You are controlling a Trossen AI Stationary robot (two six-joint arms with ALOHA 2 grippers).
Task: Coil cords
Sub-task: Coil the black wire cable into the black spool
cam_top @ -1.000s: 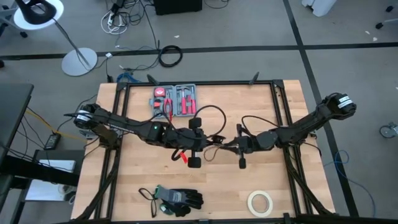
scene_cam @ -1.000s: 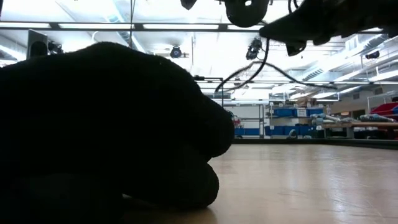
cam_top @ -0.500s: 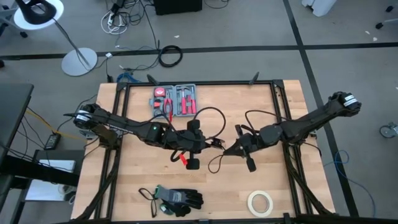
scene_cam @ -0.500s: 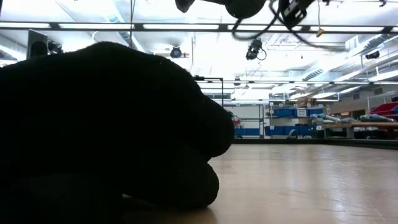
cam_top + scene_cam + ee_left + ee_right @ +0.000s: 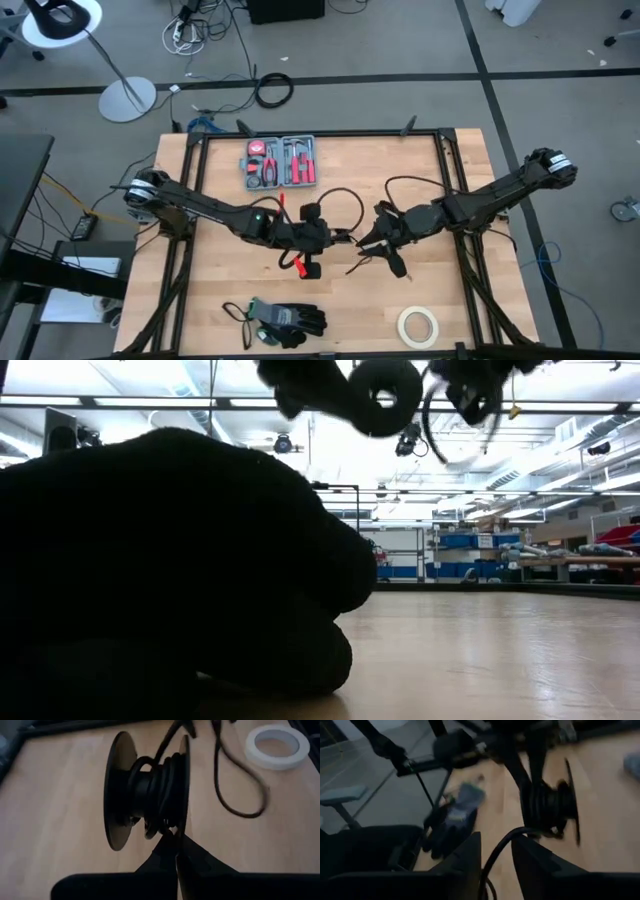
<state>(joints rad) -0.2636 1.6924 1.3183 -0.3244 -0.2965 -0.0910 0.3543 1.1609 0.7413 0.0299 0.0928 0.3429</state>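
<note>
My left gripper [image 5: 312,242] is shut on a black spool [image 5: 145,802] with two round flanges, held over the table's middle. The thin black cord [image 5: 343,197] is partly wound on the spool's core [image 5: 157,790]. From there it arcs in a loose loop to my right gripper [image 5: 373,245], just right of the spool. The right gripper's fingers stand on either side of the cord [image 5: 496,854] and are opening. A loose tail [image 5: 356,268] trails below it. In the low view the spool [image 5: 385,395] hangs at the top, clear of the table. My left gripper pinches the rim of one spool flange [image 5: 176,831] between its two shut fingers, coming slanted down from the table's left. The spool is lifted clear, its axle lying level. My right gripper has the cord [image 5: 492,862] loosely between its parted fingers, which lie across it. The cord bends slack toward the spool.
An open tool case [image 5: 282,162] lies at the far side, black gloves [image 5: 285,318] at the near edge, and a white tape roll [image 5: 419,325] at the near right. The gloves fill the low view's left [image 5: 160,560]. A small red piece [image 5: 297,262] shows beside the spool.
My right gripper has swung with the cord, first toward the near edge, then back toward the spool. The cord's loop beyond the spool has grown smaller. My left gripper has carried the spool a little toward the near edge and downward.
</note>
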